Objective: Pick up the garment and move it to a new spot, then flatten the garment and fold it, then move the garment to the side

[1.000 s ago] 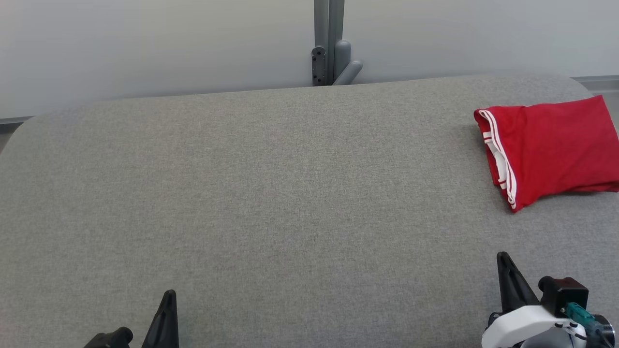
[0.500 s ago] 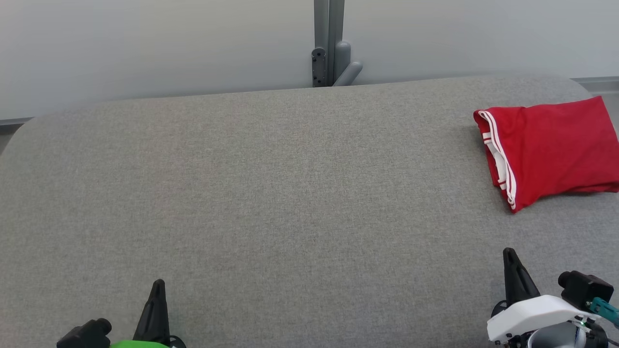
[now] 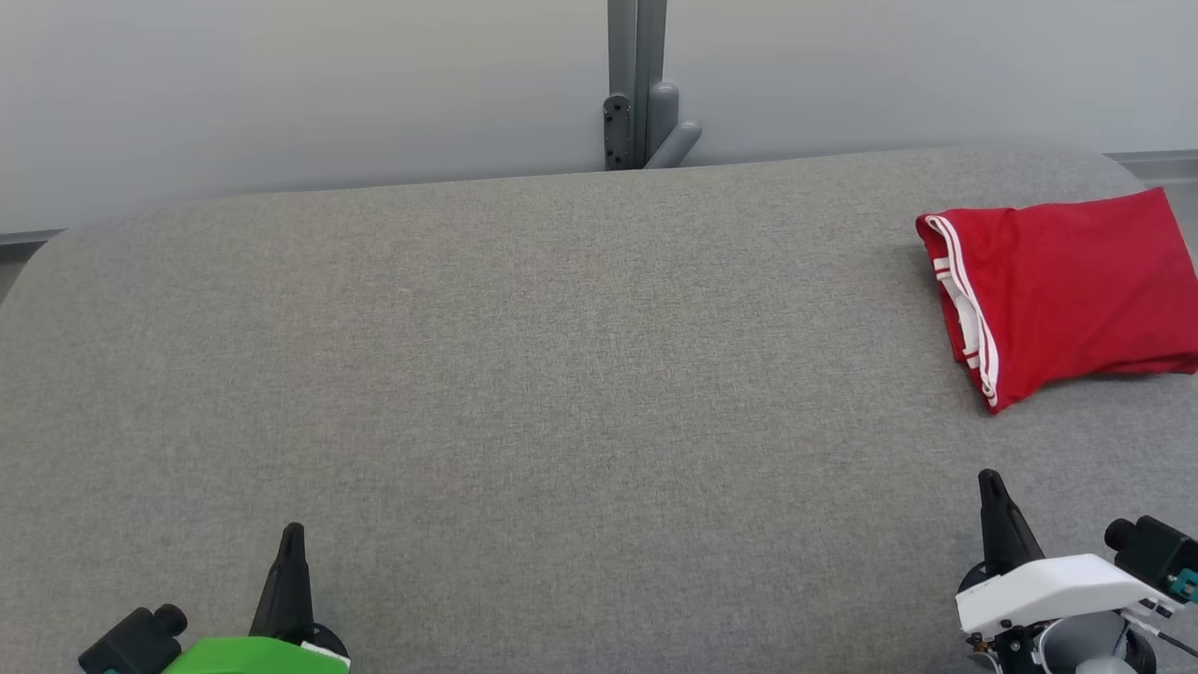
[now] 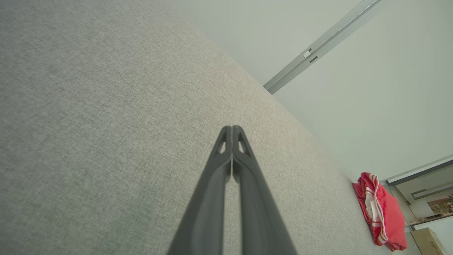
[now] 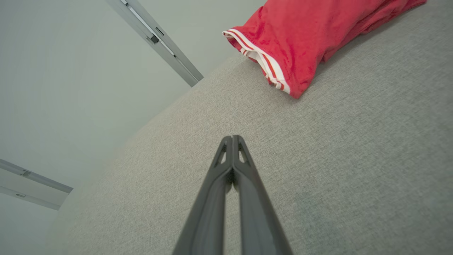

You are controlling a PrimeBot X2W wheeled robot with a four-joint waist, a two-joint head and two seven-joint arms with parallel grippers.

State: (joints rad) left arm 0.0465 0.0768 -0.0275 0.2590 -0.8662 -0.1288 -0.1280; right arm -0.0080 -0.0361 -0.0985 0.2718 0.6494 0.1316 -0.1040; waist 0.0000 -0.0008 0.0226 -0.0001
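Now the left gripper (image 3: 291,534) and right gripper (image 3: 989,479), both pressed together, reach farther over the grey fabric table (image 3: 562,374); the red white-striped garment (image 3: 1067,281) stays far right.

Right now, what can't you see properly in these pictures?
- Red garment: the head view's right edge cuts off its lower right corner, and its own folds hide the inner layers.
- Cardboard box: the left wrist view's bottom corner cuts it off, and its print is too small to read.
- Left gripper and right gripper: the finger bases run off the bottom edges of their wrist views.
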